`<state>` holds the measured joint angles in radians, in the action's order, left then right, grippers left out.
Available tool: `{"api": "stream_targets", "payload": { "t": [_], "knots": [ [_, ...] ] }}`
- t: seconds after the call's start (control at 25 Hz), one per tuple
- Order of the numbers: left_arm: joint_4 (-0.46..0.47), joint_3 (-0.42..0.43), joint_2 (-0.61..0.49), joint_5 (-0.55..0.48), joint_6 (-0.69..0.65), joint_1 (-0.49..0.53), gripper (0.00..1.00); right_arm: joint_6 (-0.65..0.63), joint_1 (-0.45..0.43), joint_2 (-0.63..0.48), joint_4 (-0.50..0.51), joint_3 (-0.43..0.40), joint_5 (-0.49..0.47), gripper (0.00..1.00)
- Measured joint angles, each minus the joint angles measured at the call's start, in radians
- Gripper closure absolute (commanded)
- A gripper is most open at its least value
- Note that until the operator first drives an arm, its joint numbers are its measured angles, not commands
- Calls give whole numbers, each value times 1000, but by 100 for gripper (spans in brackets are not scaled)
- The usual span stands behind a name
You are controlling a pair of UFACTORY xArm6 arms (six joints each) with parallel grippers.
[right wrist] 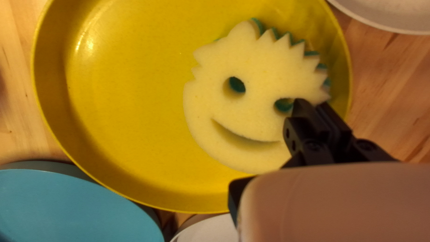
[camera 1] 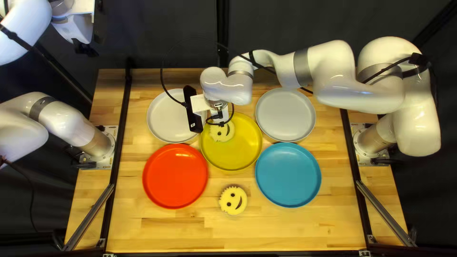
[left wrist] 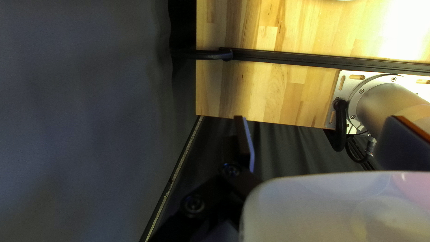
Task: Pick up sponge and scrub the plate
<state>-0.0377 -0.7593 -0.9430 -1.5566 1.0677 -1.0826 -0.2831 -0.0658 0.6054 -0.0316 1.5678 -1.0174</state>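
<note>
In the top left view, scrubbing appears under way but unproven, with the sponge [camera 1: 222,133] in the yellow plate [camera 1: 240,154] and a spare sponge [camera 1: 233,200] nearer than it; in the left wrist view, the left gripper [left wrist: 319,119] stands apart; in the right wrist view, the right gripper [right wrist: 313,104] is together over the plated sponge, pinch undeterminable.

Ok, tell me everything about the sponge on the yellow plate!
The sponge is a smiley face: pale yellow, foamy-looking, with spiky hair, two eye holes and a curved mouth. Green shows underneath. It's face up on the yellow plate, toward one side. The right gripper is at its edge; I can't tell if they touch.
</note>
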Motion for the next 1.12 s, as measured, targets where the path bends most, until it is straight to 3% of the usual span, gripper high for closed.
{"api": "stream_targets", "payload": {
  "t": [0.64, 0.84, 1.12],
  "knots": [
    [0, 0, 0, 0, 0, 0, 0, 78, 107, -142, -33, -261, 210, 100],
    [0, 0, 0, 0, 0, 0, 0, 73, 95, -165, -40, -300, 239, 100],
    [0, 0, 0, 0, 0, 0, 0, 5, 14, -162, -38, -284, 223, 100]
  ]
}}
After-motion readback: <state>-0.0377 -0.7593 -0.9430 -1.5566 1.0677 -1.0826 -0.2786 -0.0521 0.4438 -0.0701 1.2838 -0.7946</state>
